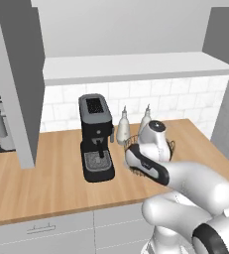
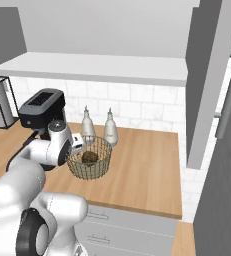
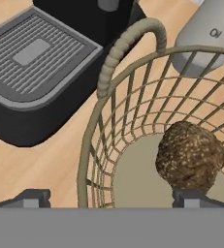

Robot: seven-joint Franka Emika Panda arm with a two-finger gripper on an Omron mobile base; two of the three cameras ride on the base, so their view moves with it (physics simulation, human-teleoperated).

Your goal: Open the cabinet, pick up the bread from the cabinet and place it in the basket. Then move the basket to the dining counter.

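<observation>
Claw tips barely visible — bread seemingly inside basket.

Bread in the basket on the wood worktop

The brown bread is seen lying inside the round wire basket. Two pale bottles are stood just behind it. The gripper is held at the basket's left rim, beside the black coffee machine.

Rendered kitchen: wood worktop w/ coffee machine, tiled backsplash, drawers below.
</observation>
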